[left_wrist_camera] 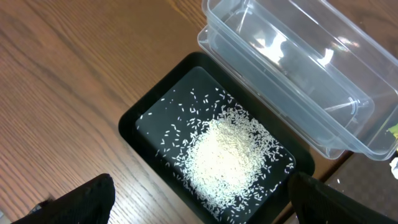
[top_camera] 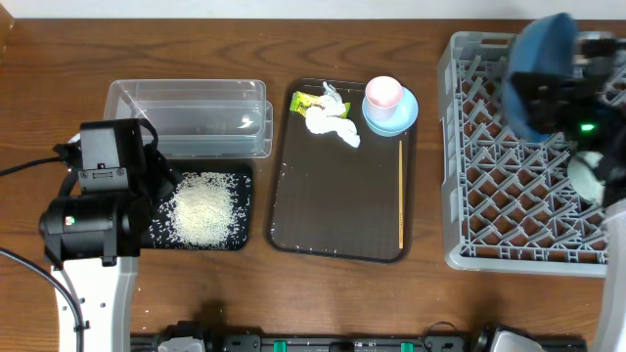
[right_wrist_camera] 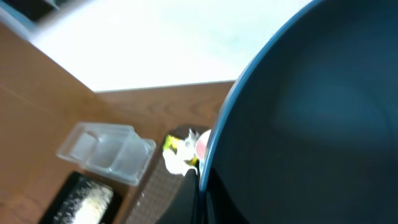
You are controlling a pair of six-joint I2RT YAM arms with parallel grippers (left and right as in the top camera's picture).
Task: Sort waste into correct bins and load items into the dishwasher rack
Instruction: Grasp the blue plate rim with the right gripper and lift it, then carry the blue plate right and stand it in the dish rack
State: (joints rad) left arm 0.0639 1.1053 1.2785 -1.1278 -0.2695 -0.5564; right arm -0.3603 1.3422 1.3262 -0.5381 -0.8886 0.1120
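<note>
**Sam:** Where is the big dish sitting now?

**Me:** I am holding the dark blue dish [top_camera: 541,47] up with the right gripper [top_camera: 544,96]. The jaws are pinching shut on its edge. The dish is hanging above the far side of the grey rack [top_camera: 469,147]. In the right wrist view it is filling about the right half of the picture, right up against the gripper.

**Sam:** And what is the other arm doing?

**Me:** The left gripper [left_wrist_camera: 205,214] is hovering with its jaws wide apart, holding nothing. The rice heap [left_wrist_camera: 227,155] is lying right under it, in the black tray [left_wrist_camera: 127,124]. The clear tub [left_wrist_camera: 348,112] is sitting just beside the tray, on its far side.

**Sam:** What is lying on the brown tray [top_camera: 333,205]?

**Me:** The wrapper [top_camera: 308,99] and the tissue [top_camera: 331,119] are lying at its far end. The pink cup [top_camera: 383,92] is standing on the saucer [top_camera: 403,115] in the far right corner. The stick [top_camera: 400,191] is lying along the right side. All of these are well apart from both grippers.
</note>
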